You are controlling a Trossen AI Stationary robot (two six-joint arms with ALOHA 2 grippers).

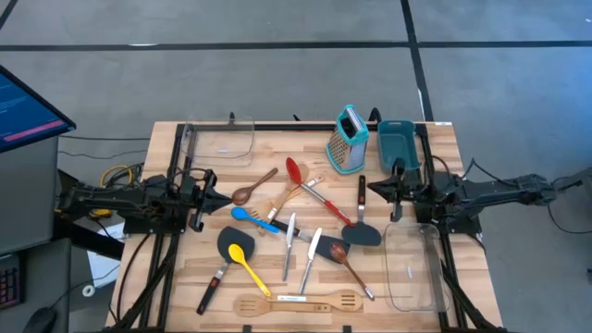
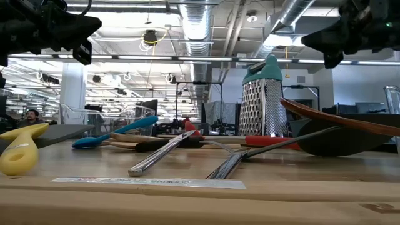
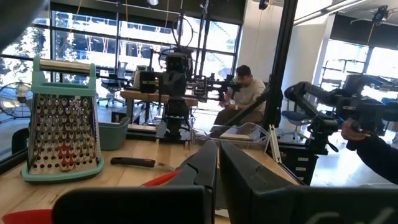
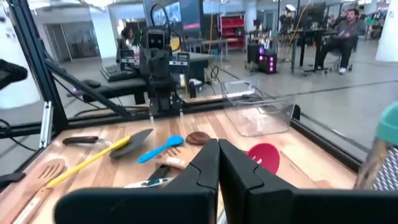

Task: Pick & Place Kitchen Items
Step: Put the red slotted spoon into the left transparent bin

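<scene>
The kitchen items lie scattered on the middle of the wooden table [image 1: 185, 277]: a wooden spoon [image 1: 254, 186], a red spoon [image 1: 294, 171], a blue spoon [image 1: 248, 217], a yellow spoon [image 1: 248, 264], a black spatula [image 1: 229, 242], metal cutlery [image 1: 289, 242] and a wooden slotted spatula [image 1: 296, 302]. The teal box grater [image 1: 348, 141] stands upright at the far side. My left gripper [image 1: 222, 199] is shut, hovering level by the table's left edge. My right gripper [image 1: 373, 191] is shut too, hovering level by the right edge, above a second black spatula [image 1: 363, 231]. Neither holds anything.
A teal bin [image 1: 398, 143] stands beside the grater at the far right. One clear container [image 1: 222, 141] sits at the far left, another [image 1: 412, 268] at the near right. People sit in the room beyond the table [image 3: 245, 87].
</scene>
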